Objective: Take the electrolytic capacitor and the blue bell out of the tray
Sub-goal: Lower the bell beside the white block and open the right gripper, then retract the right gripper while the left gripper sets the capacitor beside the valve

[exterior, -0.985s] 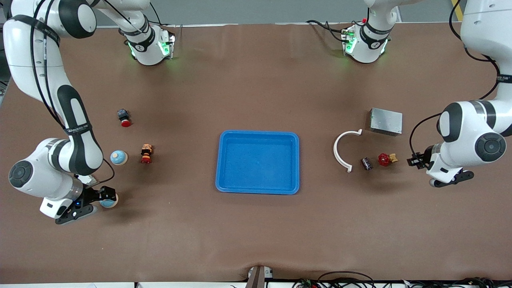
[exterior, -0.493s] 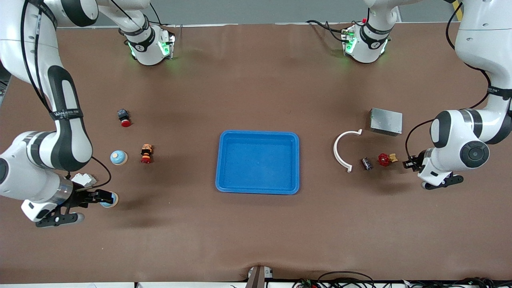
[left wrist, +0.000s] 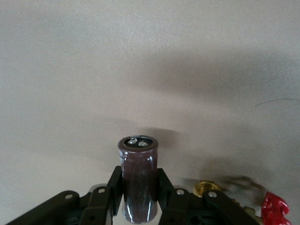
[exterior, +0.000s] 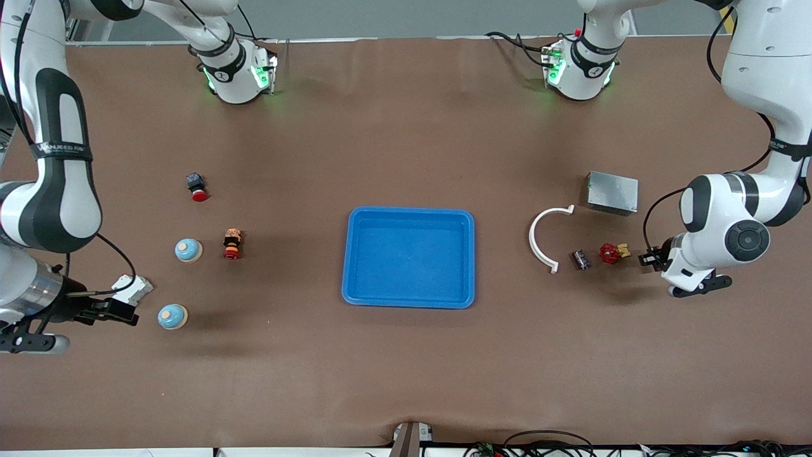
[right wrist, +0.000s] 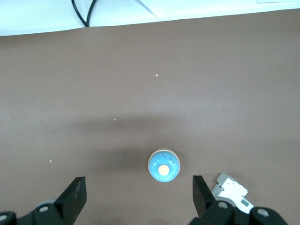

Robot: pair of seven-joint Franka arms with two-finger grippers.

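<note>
blue tray sits mid-table; left gripper clamps capacitor, right gripper gapes over bell.

Brown bench. Blue tray. Two light-blue bells with tan tops: lower left, another above it. Dark maroon capacitor, black top. White curved bracket. Grey metal box. Red valve knob. Red-capped black button.
</note>
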